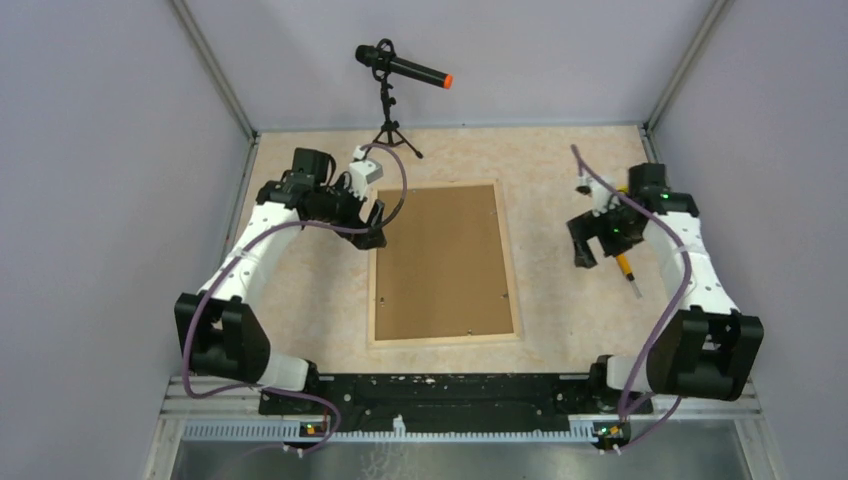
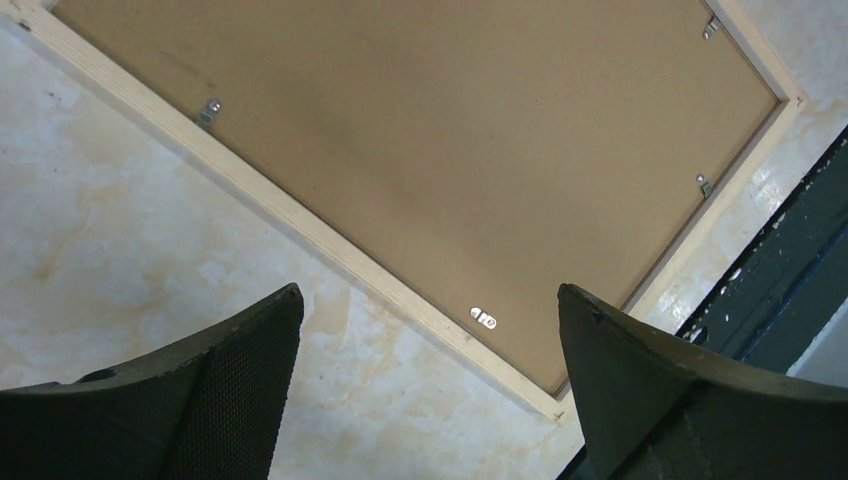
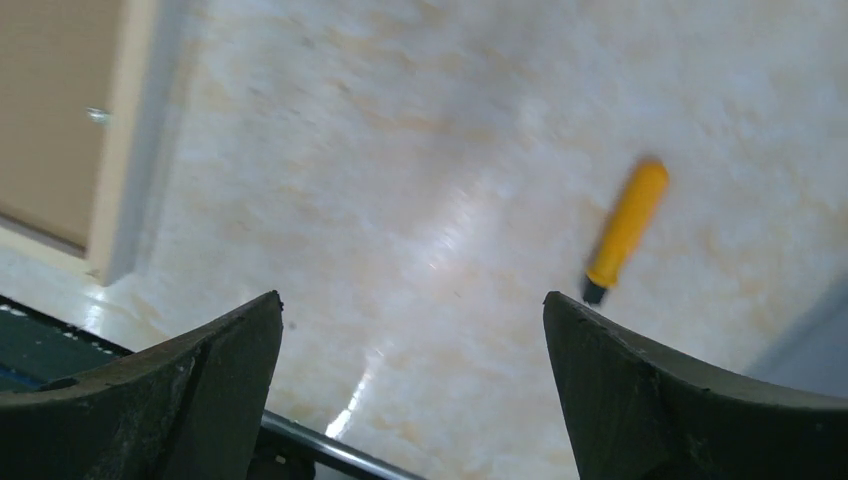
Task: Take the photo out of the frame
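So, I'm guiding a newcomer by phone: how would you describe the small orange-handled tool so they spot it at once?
Start from the big frame lying back-up in the middle of the table. Look to its right, on the bare surface by the right gripper: a slim tool lies there alone. Its yellow-orange handle and dark tip set it apart from the brown, pale-wood frame.

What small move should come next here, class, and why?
Probably lower the open, empty right gripper onto the yellow-handled tool, to lever the metal tabs: the frame lies face down with its backing board still in.
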You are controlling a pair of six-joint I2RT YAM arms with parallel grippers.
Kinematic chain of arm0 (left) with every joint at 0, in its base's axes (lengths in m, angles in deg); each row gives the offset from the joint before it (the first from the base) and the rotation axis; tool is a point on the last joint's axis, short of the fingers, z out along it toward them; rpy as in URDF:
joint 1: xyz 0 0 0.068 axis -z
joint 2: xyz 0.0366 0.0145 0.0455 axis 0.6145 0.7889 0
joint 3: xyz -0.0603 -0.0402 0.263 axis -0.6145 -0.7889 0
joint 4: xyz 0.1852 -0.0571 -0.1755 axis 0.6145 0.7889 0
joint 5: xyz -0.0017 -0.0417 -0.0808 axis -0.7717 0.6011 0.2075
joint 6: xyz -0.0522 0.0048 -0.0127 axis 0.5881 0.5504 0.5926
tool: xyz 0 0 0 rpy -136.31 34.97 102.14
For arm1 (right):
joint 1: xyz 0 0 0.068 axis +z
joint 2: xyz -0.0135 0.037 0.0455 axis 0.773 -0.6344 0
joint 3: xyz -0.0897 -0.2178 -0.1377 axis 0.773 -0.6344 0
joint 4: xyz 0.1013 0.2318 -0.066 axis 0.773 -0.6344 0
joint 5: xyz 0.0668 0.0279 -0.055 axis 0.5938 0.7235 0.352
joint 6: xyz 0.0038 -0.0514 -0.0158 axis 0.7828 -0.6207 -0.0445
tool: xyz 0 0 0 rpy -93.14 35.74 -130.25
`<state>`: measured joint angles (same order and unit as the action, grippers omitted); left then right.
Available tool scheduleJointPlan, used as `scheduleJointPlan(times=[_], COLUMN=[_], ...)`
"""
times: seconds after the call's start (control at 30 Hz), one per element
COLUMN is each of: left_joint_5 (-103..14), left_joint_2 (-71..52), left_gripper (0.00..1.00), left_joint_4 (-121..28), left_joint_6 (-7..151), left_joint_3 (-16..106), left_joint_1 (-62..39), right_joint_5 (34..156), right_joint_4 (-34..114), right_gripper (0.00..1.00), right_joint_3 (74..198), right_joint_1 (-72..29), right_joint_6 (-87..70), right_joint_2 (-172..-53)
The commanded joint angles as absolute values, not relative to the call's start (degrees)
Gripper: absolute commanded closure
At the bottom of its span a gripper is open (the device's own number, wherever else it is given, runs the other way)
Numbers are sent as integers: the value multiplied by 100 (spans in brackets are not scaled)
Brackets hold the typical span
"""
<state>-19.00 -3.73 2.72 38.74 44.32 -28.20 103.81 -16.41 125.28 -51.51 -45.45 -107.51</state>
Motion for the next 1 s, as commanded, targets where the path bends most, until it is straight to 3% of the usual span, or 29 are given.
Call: scheduleJointPlan(times=[0.0, 0.23, 0.53, 0.77, 0.87, 0.97], left_joint_5=[-1879, -1681, -1877, -1949, -1901, -1767], left_joint_2=[-10, 380, 605, 616, 591, 554], left_gripper=[2, 2, 1, 2, 2, 1], left_joint_4=[-15, -223, -369, -463, -564, -639], left_joint_6=[4072, 4175, 4287, 4320, 4428, 4576], left_joint_3=[4885, 5246, 5433, 5360, 5310, 5280], left_joint_1=[-2751, -2692, -2684, -2684, -2684, -2687], right_joint_5=[10337, 10055, 9813, 9645, 9607, 9839], right_joint_4=[-1778, -737, 307, 1088, 1384, 1216], right_gripper=[1, 10, 38, 49, 65, 91], right_joint_3=[12299, 12257, 11817, 11114, 10957, 11156], right_joint_1=[-6482, -7386, -7626, -7634, -7624, -7624], right_joint_6=[-5333, -5919, -6399, -6546, -6549, -6476], right_joint_2=[-10659, -11661, -12508, -12795, -12837, -12754])
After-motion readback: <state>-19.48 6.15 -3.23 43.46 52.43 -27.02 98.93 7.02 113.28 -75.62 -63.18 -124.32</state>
